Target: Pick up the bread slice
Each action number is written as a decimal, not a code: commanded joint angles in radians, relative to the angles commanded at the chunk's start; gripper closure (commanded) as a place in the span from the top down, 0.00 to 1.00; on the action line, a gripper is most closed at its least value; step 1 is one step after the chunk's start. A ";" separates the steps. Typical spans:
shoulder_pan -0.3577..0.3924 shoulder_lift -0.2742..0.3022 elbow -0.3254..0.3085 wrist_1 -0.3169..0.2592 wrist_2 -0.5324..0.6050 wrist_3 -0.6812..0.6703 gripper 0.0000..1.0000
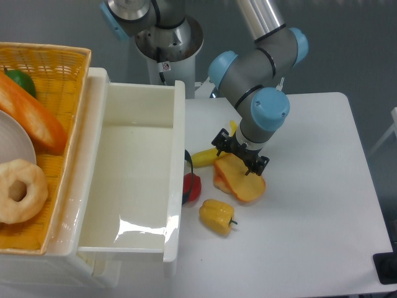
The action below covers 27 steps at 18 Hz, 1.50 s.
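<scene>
The bread slice [243, 181] lies on the white table [310, 205] right of centre, its yellow-orange face up and its rounded, orange-rimmed end toward the front. My gripper [239, 153] points down over the slice's far end. Its two black fingertips [219, 138] stand wide apart, one at the slice's left corner and one at its right side. The gripper is open and holds nothing. The wrist hides the slice's far edge.
A yellow pepper [217, 216] lies just in front of the slice, a red toy [192, 187] to its left and a yellow banana-like piece [203, 157] behind that. A white bin [136, 174] stands to the left, then a basket [43, 62] with baguette [31, 115] and doughnut [18, 189].
</scene>
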<state>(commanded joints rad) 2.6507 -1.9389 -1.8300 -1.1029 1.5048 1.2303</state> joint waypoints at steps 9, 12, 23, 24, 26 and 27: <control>0.006 -0.002 0.005 0.002 0.003 0.005 0.41; 0.008 0.000 0.005 0.000 0.005 0.006 0.04; 0.023 0.006 0.095 -0.072 0.003 0.009 0.00; 0.023 0.011 0.122 -0.083 0.003 0.009 0.00; 0.025 0.009 0.187 -0.095 0.005 0.009 0.00; 0.028 0.005 0.225 -0.106 0.006 0.011 0.00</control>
<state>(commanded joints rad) 2.6783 -1.9343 -1.6049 -1.2087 1.5110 1.2410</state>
